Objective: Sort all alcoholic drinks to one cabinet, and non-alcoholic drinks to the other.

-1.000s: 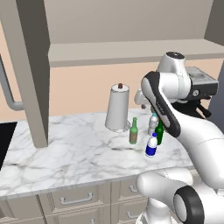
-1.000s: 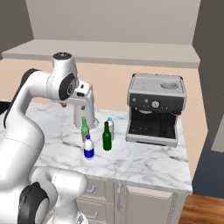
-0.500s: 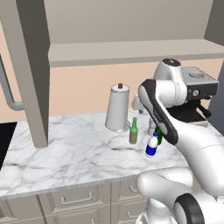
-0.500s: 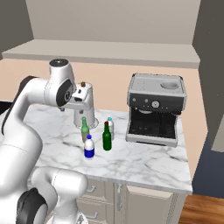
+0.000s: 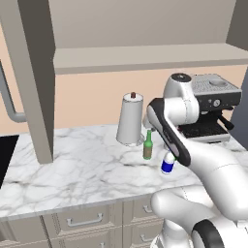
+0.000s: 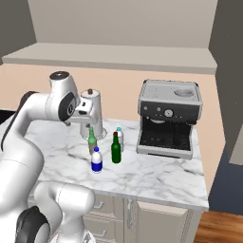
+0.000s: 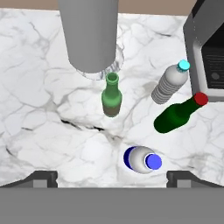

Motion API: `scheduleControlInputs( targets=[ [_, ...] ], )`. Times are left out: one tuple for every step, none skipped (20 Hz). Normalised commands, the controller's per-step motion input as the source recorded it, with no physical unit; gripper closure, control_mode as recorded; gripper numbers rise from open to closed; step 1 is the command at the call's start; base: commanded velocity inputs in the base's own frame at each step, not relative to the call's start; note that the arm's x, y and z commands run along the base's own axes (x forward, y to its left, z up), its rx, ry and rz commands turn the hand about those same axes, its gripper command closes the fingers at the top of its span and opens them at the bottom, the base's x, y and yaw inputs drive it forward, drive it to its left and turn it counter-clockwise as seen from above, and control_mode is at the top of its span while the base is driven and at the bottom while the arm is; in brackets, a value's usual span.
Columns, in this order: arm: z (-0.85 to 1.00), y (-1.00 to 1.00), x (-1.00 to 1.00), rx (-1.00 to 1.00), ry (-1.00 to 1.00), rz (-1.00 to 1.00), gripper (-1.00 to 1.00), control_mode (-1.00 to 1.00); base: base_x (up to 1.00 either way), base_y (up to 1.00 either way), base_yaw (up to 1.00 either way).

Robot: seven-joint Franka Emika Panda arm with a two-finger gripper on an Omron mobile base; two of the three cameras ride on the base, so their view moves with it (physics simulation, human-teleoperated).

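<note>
Four drinks stand together on the marble counter point(image 7: 39, 118). The alcoholic drinks are an olive-green glass bottle point(image 7: 111, 98) point(image 6: 92, 141) point(image 5: 147, 145) and a dark green one with a red cap point(image 7: 177, 114) point(image 6: 116, 149). The non-alcoholic drinks are a clear ribbed bottle with a teal cap point(image 7: 169, 84) point(image 6: 119, 137) and a white, blue-labelled bottle with a blue cap point(image 7: 142, 159) point(image 6: 97, 160) point(image 5: 167, 163). My gripper point(image 7: 112, 178) hangs above them, looking down. It is open, its tips set wide apart with nothing between them. The blue-capped bottle is the nearest to it.
A paper towel roll point(image 7: 89, 35) point(image 5: 130, 120) stands just behind the bottles. A coffee machine point(image 6: 168, 118) point(image 7: 208, 52) is close on their right. A wall shelf point(image 5: 145, 55) runs above, with an open cabinet door point(image 5: 34, 72) at the left.
The arm has sunk a little and moved slightly to the left over the bottles. The jaws have widened a touch. The bottles stand where they were.
</note>
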Motion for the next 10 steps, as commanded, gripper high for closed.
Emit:
scheduleControlInputs(
  targets=[
    [-0.32,0.0,0.06,-0.1,-0.01,-0.02,-1.0,-1.0,0.0,0.0,0.0],
    [-0.29,0.0,0.07,-0.08,0.0,-0.02,-1.0,-1.0,0.0,0.0,0.0],
    [-0.24,0.0,0.09,-0.05,0.0,-0.02,-1.0,-1.0,0.0,0.0,0.0],
    [-0.21,0.0,0.09,-0.02,0.0,-0.02,-1.0,-1.0,0.0,0.0,0.0],
    [-0.21,0.0,0.12,0.0,-0.02,-0.02,-1.0,-1.0,0.0,0.0,0.0],
    [-0.19,0.0,0.12,0.0,-0.04,-0.02,-1.0,-1.0,0.0,0.0,0.0],
    [-0.18,0.0,0.1,0.0,-0.04,-0.01,-1.0,-1.0,0.0,0.0,0.0],
    [-0.18,0.0,0.09,0.0,-0.03,0.0,-1.0,-1.0,0.0,0.0,0.0],
    [-0.16,0.0,0.12,0.01,-0.01,0.0,-1.0,-1.0,0.0,0.0,0.0],
    [-0.13,0.0,0.14,0.02,0.0,-0.01,-1.0,-1.0,0.0,0.0,0.0]
  ],
)
